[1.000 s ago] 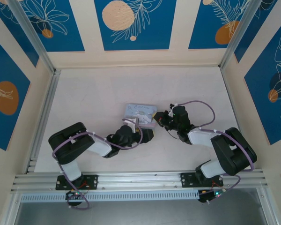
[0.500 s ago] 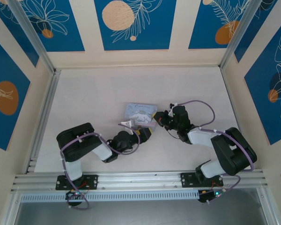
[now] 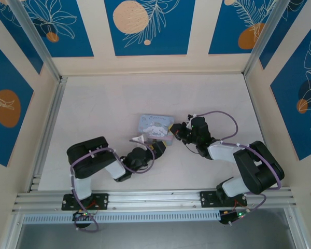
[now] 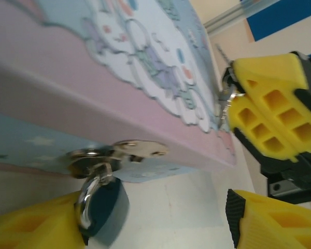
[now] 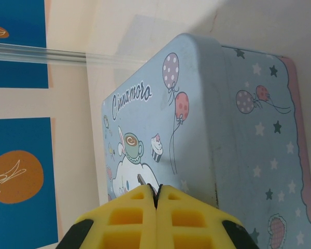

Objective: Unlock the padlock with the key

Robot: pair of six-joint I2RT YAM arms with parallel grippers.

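Looking through your left wrist camera, you see the small dark teal-blue padlock [image 4: 108, 210], its silvery shackle hooked through the metal hasp [image 4: 119, 151] on the near side of the pastel-blue cartoon-printed tin box [image 4: 145, 67]. Your left gripper [image 4: 158, 220] has its fingers apart, with the padlock just beside one yellow finger. At the tin's right edge, your right gripper [image 5: 156, 193] is pinched together on the thin pale metal key [image 5: 141, 180].

Open table [image 3: 109, 98] spans the upper frame and far left; at centre the tin [image 3: 154, 123] blocks passage, left gripper [image 3: 149, 142] crowding its lower edge, right gripper [image 3: 172, 133] its right.
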